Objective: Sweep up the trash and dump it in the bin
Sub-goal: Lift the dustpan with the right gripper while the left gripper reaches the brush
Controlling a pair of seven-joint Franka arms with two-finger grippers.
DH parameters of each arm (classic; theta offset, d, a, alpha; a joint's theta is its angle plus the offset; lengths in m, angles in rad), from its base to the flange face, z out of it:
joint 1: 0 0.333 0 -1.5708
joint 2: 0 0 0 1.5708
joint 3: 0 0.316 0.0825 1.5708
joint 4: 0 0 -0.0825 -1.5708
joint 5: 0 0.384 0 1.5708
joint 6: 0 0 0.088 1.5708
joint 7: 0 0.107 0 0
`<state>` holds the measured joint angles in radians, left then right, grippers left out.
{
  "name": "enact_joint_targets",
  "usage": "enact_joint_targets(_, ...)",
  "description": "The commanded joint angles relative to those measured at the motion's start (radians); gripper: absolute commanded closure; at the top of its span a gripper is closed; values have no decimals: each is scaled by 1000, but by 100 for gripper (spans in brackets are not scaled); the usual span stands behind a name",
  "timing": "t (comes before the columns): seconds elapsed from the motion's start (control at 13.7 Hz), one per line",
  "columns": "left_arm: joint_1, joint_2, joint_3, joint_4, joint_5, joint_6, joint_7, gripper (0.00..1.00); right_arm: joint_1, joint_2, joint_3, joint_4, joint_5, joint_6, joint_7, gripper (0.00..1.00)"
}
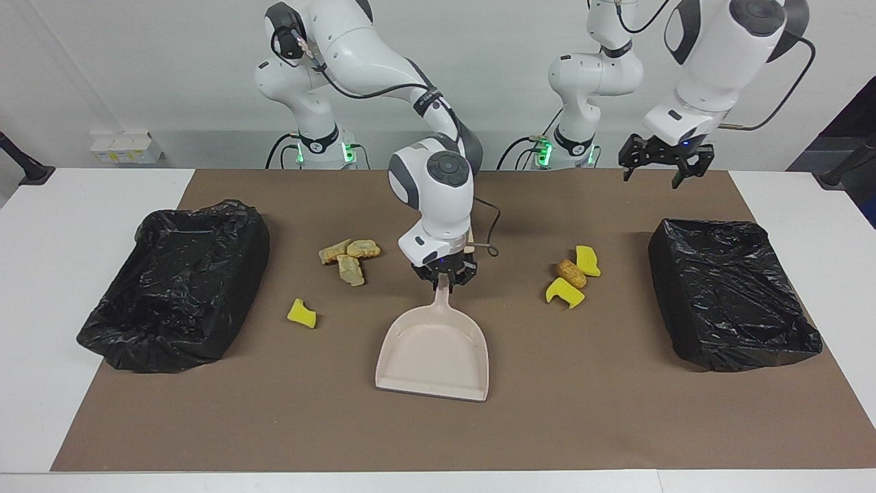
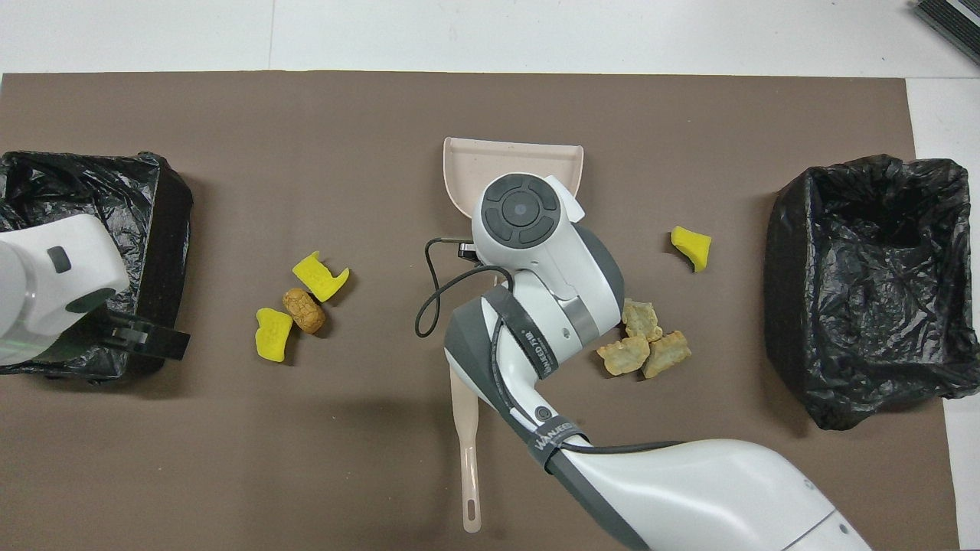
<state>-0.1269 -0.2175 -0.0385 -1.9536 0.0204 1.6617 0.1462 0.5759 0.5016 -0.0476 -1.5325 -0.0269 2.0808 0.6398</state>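
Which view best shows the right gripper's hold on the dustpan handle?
The facing view: the right gripper sits at the top of the dustpan handle, fingers closed on it. In the overhead view the arm covers that grip; only the dustpan's pan shows.

Seven scraps of trash lie loose on the mat around the dustpan (image 1: 434,350): three tan lumps (image 1: 350,257) plus one yellow chunk (image 1: 302,313) toward the right arm's end, two yellow chunks (image 1: 565,293) touching a brown lump (image 1: 571,273) toward the left arm's end.
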Motion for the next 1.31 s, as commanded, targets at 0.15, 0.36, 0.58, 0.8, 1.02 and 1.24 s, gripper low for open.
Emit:
enact_joint_targets(0.15, -114, -103, 11, -178, -5, 85, -89, 0, -123, -84, 8, -20, -5, -67, -381, 100)
enact_joint_targets(0.36, -228, -105, 11, -237, -5, 136, -216, 0, -188, -95, 8, -20, -5, -97, -673, 100)
enact_joint_targets(0.58, -371, -89, 11, -272, -5, 174, -397, 0, -252, -98, 8, -21, -4, -100, -909, 100)
enact_joint_targets(0.8, -459, -78, 11, -320, -7, 246, -540, 0, -304, -104, 8, -49, -1, -100, -1148, 100)
enact_joint_targets(1.02, -584, 13, 11, -323, -7, 263, -679, 0, -352, -109, 9, -57, 9, -102, -1334, 100)
enact_joint_targets(1.24, -673, 85, 11, -343, -7, 426, -842, 0, -355, -127, 8, -98, 9, -103, -1523, 100)
